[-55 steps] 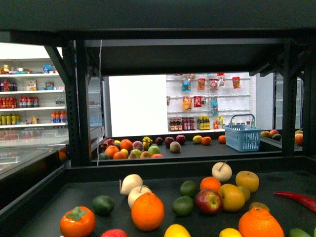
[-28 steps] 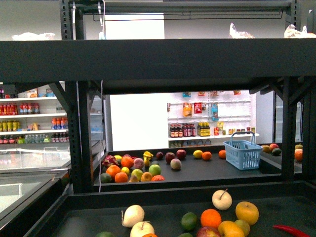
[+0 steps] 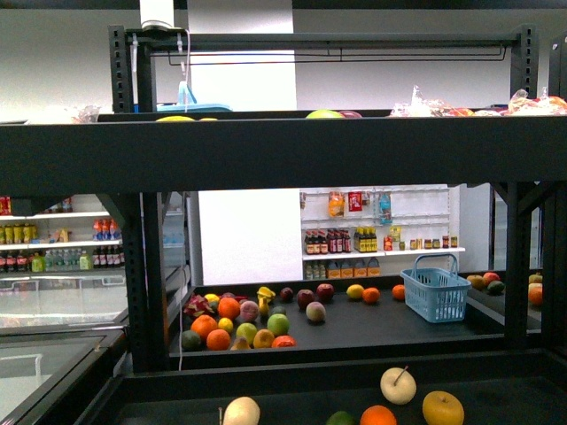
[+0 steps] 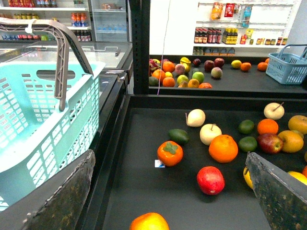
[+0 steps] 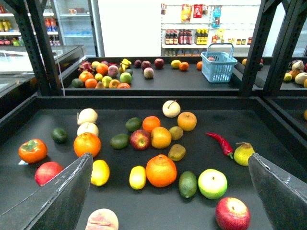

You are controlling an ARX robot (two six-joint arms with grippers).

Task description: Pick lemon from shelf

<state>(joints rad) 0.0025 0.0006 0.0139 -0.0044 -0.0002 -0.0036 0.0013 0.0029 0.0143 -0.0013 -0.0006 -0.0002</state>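
Front view: the shelf (image 3: 283, 150) fills the scene, its black beam running straight across with black posts at either side. Low down on its dark deck sit a white fruit (image 3: 398, 385), a yellow fruit (image 3: 443, 407) and an orange (image 3: 378, 414). Beyond, another deck carries a heap of mixed fruit (image 3: 239, 317) and a blue basket (image 3: 435, 288). White store shelves (image 3: 376, 239) of bottles stand against the bright back wall.

Left wrist view: my left gripper (image 4: 170, 157) hangs over the matte deck, its fingers (image 4: 62, 196) spread wide with nothing held between them. A teal basket (image 4: 43, 110) stands just outside the shelf's wall. A persimmon (image 4: 170, 153) and a red fruit (image 4: 210, 179) lie on the deck. A sliver of yellow peeps past one finger's edge (too little shows for me to name it).

Right wrist view: my right gripper (image 5: 170, 155) is also wide open and empty, over the same deck. The lemon (image 5: 137, 177) lies on the deck in the gap between my two fingers, touched by neither, just beside a big orange (image 5: 161, 170). It is nearer the finger on the side of the red apple (image 5: 48, 172). A second yellow oval (image 5: 100, 172) lies between the lemon and that finger (so alike that I am not sure which is which). A red chilli (image 5: 219, 143) lies toward the other finger.
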